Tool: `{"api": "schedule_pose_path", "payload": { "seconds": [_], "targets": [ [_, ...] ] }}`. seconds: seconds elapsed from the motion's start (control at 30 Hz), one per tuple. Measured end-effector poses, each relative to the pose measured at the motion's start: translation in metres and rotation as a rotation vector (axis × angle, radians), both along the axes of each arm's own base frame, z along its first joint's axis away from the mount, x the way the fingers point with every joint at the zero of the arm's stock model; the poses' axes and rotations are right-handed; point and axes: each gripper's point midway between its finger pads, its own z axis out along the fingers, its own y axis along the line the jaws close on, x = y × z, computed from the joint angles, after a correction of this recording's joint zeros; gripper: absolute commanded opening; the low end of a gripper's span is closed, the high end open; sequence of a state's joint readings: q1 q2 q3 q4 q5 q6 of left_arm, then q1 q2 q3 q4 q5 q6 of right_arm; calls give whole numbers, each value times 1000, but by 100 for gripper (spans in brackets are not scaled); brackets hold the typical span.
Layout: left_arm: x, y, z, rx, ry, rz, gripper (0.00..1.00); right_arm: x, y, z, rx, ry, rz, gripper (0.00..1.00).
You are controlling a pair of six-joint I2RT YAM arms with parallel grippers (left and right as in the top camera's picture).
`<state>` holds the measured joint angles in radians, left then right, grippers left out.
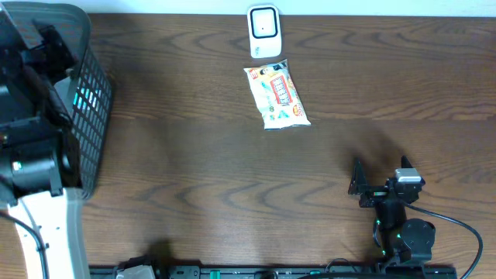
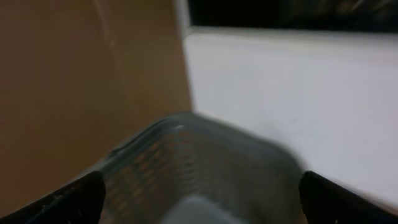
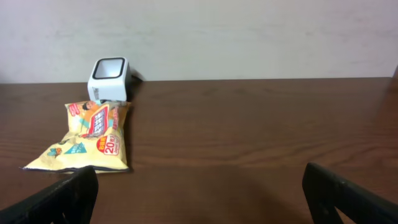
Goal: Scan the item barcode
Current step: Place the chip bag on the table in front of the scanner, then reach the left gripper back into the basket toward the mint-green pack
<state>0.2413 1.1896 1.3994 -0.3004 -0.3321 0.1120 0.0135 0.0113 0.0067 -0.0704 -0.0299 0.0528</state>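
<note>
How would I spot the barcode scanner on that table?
Look along the far edge of the dark wooden table, by the pale wall. The scanner is the small white box with a dark-rimmed square window, just behind the flat, colourful yellow snack packet.

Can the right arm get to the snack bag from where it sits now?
Probably yes. Only bare table lies between the open right gripper and the snack bag; the scanner stands behind the bag, out of the path.
</note>
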Motion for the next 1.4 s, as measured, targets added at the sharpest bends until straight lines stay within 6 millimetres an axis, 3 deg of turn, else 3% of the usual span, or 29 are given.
{"api": "schedule_pose_path", "payload": {
  "seconds": [0.27, 0.57, 0.77, 0.97, 1.4],
  "targets": [
    [-17, 59, -32, 69, 177, 231, 98, 0, 0, 0, 0, 0, 0, 99],
    [-42, 86, -50, 62, 280, 343, 98, 0, 0, 0, 0, 0, 0, 99],
    [-57, 108, -77, 27, 391, 409, 98, 0, 0, 0, 0, 0, 0, 99],
    [-59, 119, -101, -1, 472, 429, 98, 0, 0, 0, 0, 0, 0, 99],
    [-55, 121, -138, -40, 606, 414, 98, 0, 0, 0, 0, 0, 0, 99]
  ]
}}
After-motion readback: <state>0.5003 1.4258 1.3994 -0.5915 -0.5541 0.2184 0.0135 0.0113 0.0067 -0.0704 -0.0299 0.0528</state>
